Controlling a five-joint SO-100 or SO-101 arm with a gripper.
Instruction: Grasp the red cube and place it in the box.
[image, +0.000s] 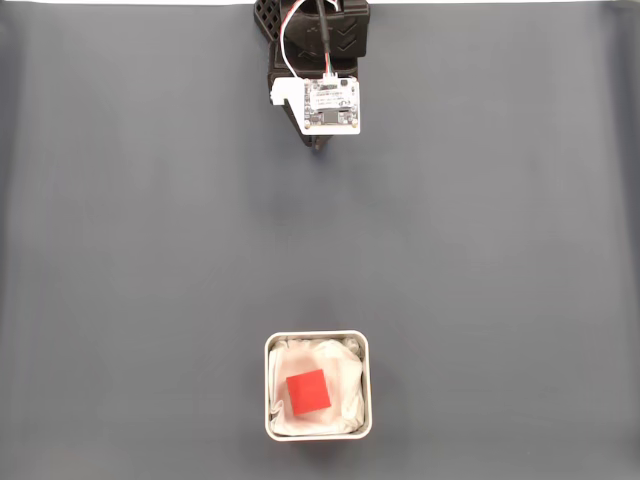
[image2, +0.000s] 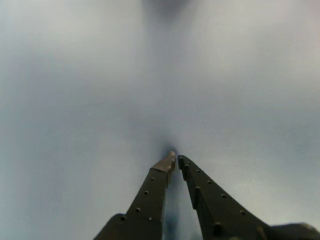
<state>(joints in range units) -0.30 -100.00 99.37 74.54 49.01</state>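
Claw (image2: 176, 159) nearly closed, holding nothing — red cube (image: 309, 391) sits inside the box (image: 318, 339).

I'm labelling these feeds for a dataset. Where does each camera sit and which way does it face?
Fixed view: above the table, looking straight down at the box holding the red cube; the arm enters from the top edge.
Wrist view: on the arm, facing past the closed gripper at bare grey mat.
Shared: gripper and mat.

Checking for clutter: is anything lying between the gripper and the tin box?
Nothing. In the fixed view, bare grey table cover separates the black gripper from the small square silver tin box, which holds the small red cube.
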